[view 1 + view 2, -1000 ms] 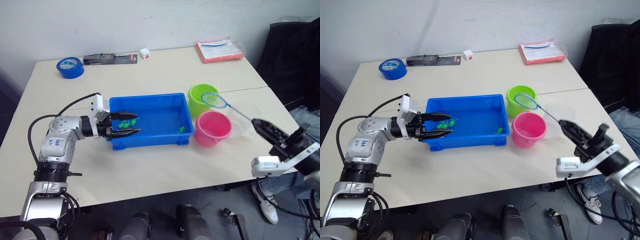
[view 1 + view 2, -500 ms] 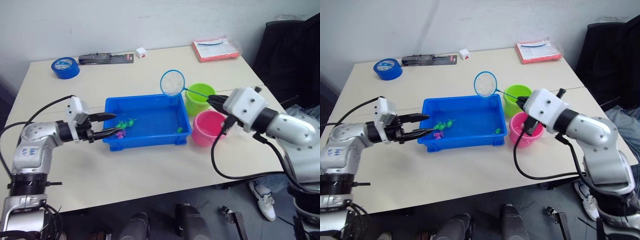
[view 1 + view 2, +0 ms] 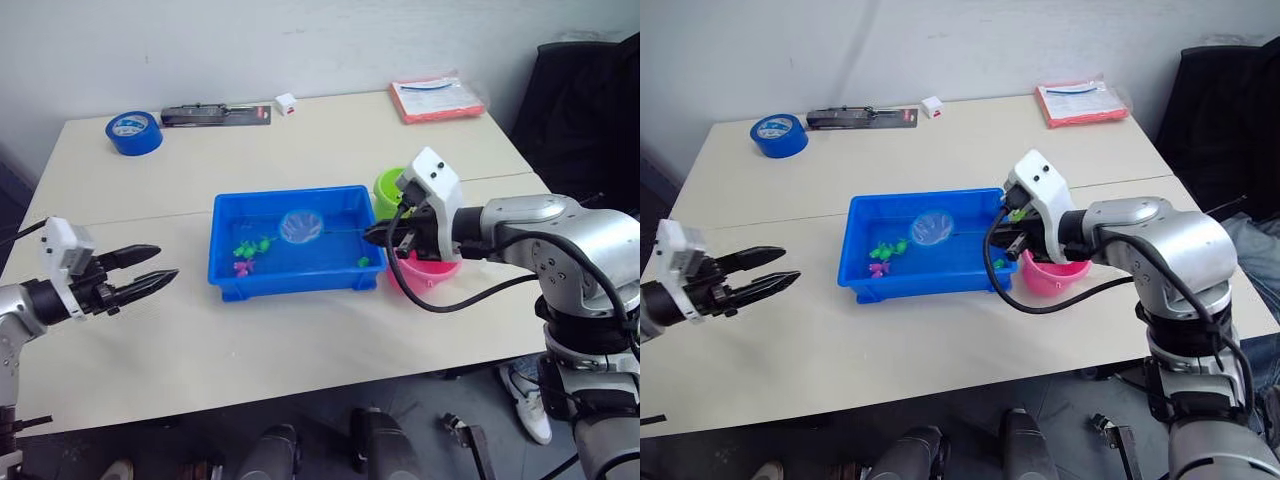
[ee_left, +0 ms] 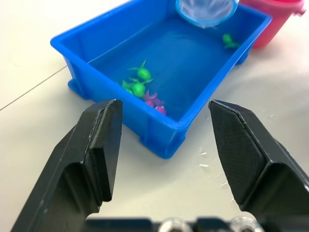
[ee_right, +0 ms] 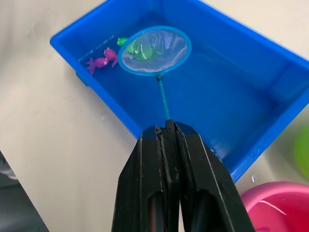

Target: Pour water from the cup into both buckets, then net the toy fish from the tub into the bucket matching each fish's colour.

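The blue tub [image 3: 290, 288] sits mid-table, holding green toy fish [image 3: 250, 246], two pink fish [image 3: 240, 267] and a further green one [image 3: 362, 262]. The net [image 3: 300, 227] hangs low over the tub's middle, its hoop [image 5: 154, 50] to the right of the green toy fish. My right gripper [image 3: 378, 236] is shut on the net's thin handle [image 5: 163, 101] at the tub's right end. Behind it are the green bucket [image 3: 383, 186] and the pink bucket [image 3: 428, 276]. My left gripper [image 3: 152, 267] is open and empty, well left of the tub. The cup is out of view.
At the table's far edge lie a blue tape roll [image 3: 132, 132], a black tool [image 3: 215, 115], a small white cube [image 3: 286, 103] and a red-edged packet [image 3: 438, 100]. A black chair [image 3: 590, 110] stands off the right side.
My right gripper has lowered the net from above the tub's far rim down into the tub. My left gripper has pulled back leftward, away from the tub's left end.
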